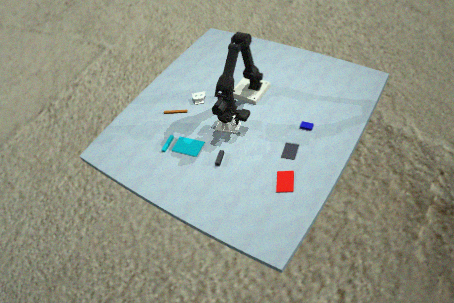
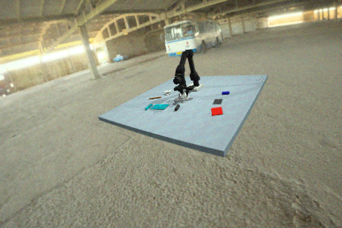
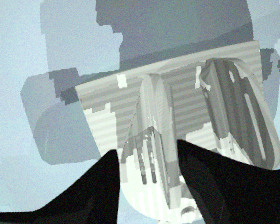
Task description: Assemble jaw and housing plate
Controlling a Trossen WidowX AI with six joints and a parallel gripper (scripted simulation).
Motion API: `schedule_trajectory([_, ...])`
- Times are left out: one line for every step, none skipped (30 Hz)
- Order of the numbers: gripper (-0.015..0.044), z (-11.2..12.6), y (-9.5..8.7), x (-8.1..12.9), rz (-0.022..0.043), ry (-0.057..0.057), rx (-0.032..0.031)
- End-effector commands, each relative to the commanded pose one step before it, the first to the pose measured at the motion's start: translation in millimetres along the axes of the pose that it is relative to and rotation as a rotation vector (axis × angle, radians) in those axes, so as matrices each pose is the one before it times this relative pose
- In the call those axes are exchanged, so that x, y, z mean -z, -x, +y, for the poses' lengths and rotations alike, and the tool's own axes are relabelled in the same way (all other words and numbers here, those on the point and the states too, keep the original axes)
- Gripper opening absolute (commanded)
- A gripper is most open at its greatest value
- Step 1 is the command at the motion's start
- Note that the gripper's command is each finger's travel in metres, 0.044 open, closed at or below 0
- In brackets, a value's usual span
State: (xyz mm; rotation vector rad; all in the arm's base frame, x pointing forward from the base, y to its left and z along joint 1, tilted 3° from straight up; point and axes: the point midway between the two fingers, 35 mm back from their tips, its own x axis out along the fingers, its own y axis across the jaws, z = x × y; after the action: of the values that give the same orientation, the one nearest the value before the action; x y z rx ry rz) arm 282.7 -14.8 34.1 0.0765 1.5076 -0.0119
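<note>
My gripper (image 1: 229, 123) (image 2: 183, 94) (image 3: 146, 151) points down and is shut on a pale jaw (image 3: 155, 110), which lies between the black fingertips in the wrist view. The other jaw (image 3: 235, 110) stands to its right over the ribbed white base (image 3: 97, 102), partly behind the right finger. A gap separates the two jaws at their far ends. The near ends and the pins are mostly hidden, so I cannot tell whether the held jaw is on its pin or whether teeth mesh. The white housing plate (image 1: 198, 96) (image 2: 167, 92), with two dark holes, stands away from the base.
An orange stick (image 1: 175, 111) (image 2: 154, 98), teal bar (image 1: 167, 143) (image 2: 148, 107) and teal plate (image 1: 188, 146) (image 2: 160, 107) lie left. A black block (image 1: 219, 158) (image 2: 177, 107) lies in front. Blue block (image 1: 306, 125) (image 2: 225, 92), dark square (image 1: 290, 151) (image 2: 218, 101) and red plate (image 1: 285, 181) (image 2: 217, 111) lie right.
</note>
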Motion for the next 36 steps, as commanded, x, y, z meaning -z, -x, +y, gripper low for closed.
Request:
schedule_trajectory([0.0134,0.29,-1.75,-0.42,-0.00198,0.0016,-0.00220])
schedule_trajectory([0.0134,0.00,0.00,0.00,0.00000,0.0000,0.00000])
schedule_trajectory([0.0134,0.00,0.00,0.00,0.00000,0.0000,0.00000])
schedule_trajectory([0.0134,0.00,0.00,0.00,0.00000,0.0000,0.00000])
schedule_trajectory([0.0134,0.00,0.00,0.00,0.00000,0.0000,0.00000])
schedule_trajectory([0.0134,0.00,0.00,0.00,0.00000,0.0000,0.00000])
schedule_trajectory([0.0134,0.00,0.00,0.00,0.00000,0.0000,0.00000])
schedule_trajectory([0.0134,0.00,0.00,0.00,0.00000,0.0000,0.00000])
schedule_trajectory([0.0134,0.00,0.00,0.00,0.00000,0.0000,0.00000])
schedule_trajectory([0.0134,0.00,0.00,0.00,0.00000,0.0000,0.00000])
schedule_trajectory([0.0134,0.00,0.00,0.00,0.00000,0.0000,0.00000])
schedule_trajectory([0.0134,0.00,0.00,0.00,0.00000,0.0000,0.00000])
schedule_trajectory([0.0134,0.00,0.00,0.00,0.00000,0.0000,0.00000])
schedule_trajectory([0.0134,0.00,0.00,0.00,0.00000,0.0000,0.00000])
schedule_trajectory([0.0134,0.00,0.00,0.00,0.00000,0.0000,0.00000])
schedule_trajectory([0.0134,0.00,0.00,0.00,0.00000,0.0000,0.00000])
schedule_trajectory([0.0134,0.00,0.00,0.00,0.00000,0.0000,0.00000])
schedule_trajectory([0.0134,0.00,0.00,0.00,0.00000,0.0000,0.00000])
schedule_trajectory([0.0134,0.00,0.00,0.00,0.00000,0.0000,0.00000])
schedule_trajectory([0.0134,0.00,0.00,0.00,0.00000,0.0000,0.00000])
schedule_trajectory([0.0160,-0.31,1.00,0.33,0.00246,-0.0015,0.00218])
schedule_trajectory([0.0186,0.00,0.00,0.00,0.00000,0.0000,0.00000])
schedule_trajectory([0.0213,0.00,0.00,0.01,0.00005,0.0000,0.00000])
schedule_trajectory([0.0224,0.00,0.00,0.00,0.00000,0.0000,0.00000])
schedule_trajectory([0.0224,0.00,0.00,0.00,0.00000,0.0000,0.00000])
schedule_trajectory([0.0224,0.00,0.00,0.00,0.00000,0.0000,0.00000])
schedule_trajectory([0.0224,0.00,0.00,0.00,0.00000,0.0000,0.00000])
schedule_trajectory([0.0224,0.00,0.00,0.00,0.00000,0.0000,0.00000])
schedule_trajectory([0.0224,0.00,0.00,0.00,0.00000,0.0000,0.00000])
schedule_trajectory([0.0224,0.00,0.00,0.00,0.00000,0.0000,0.00000])
schedule_trajectory([0.0224,0.00,0.00,0.00,0.00000,0.0000,0.00000])
schedule_trajectory([0.0224,0.00,0.00,0.00,0.00000,0.0000,0.00000])
schedule_trajectory([0.0224,0.00,0.00,0.00,0.00000,0.0000,0.00000])
schedule_trajectory([0.0224,0.00,0.00,0.00,0.00000,0.0000,0.00000])
schedule_trajectory([0.0224,0.00,0.00,0.00,0.00000,0.0000,0.00000])
schedule_trajectory([0.0224,0.00,0.00,0.00,0.00000,0.0000,0.00000])
